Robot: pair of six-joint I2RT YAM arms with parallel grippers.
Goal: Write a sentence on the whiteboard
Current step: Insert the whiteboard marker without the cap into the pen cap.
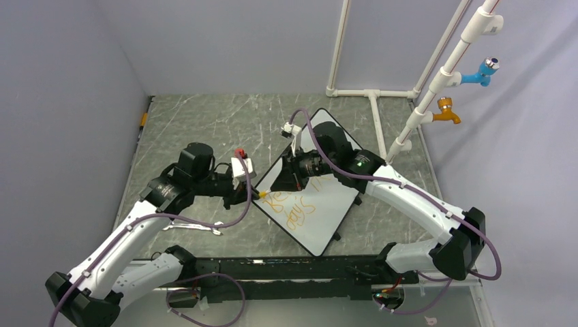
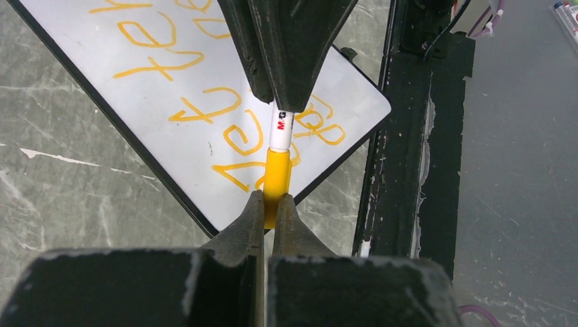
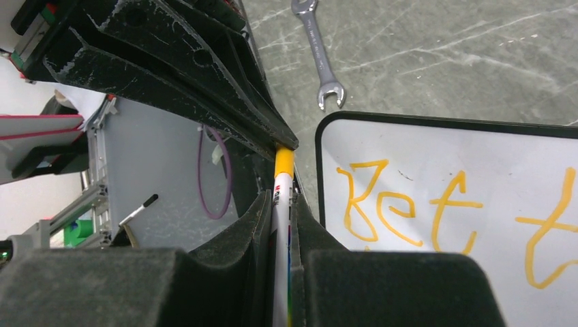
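Note:
The whiteboard (image 1: 334, 204) lies tilted like a diamond on the table between the arms. The sentence (image 1: 290, 208) is orange lettering in two lines; the right wrist view shows "Bet t" (image 3: 402, 208). A white marker (image 3: 281, 225) with a yellow cap (image 2: 277, 170) hangs over the board's left corner. My left gripper (image 2: 271, 197) is shut on the yellow cap. My right gripper (image 3: 281, 201) is shut on the marker's white barrel (image 2: 280, 131). The two grippers face each other tip to tip (image 1: 263, 193).
A steel wrench (image 1: 194, 225) lies on the table left of the board, also in the right wrist view (image 3: 320, 48). A white pipe frame (image 1: 436, 88) with blue and orange fittings stands at the back right. A black rail (image 1: 286, 269) runs along the near edge.

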